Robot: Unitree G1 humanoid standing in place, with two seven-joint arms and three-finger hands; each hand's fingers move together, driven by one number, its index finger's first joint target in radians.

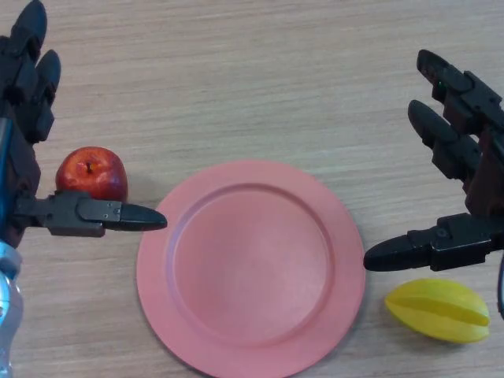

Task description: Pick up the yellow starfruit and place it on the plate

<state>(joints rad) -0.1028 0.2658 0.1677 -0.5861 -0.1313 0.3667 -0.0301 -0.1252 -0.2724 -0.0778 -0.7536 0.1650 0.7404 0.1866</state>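
One yellow starfruit (438, 309) lies just below the open right robot hand (465, 185).

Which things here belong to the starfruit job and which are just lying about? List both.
Belong to the job:
yellow starfruit, right of the plate
pink plate, nothing on it
right hand, open, above the starfruit

Just lying about:
red apple
left hand, open beside the apple
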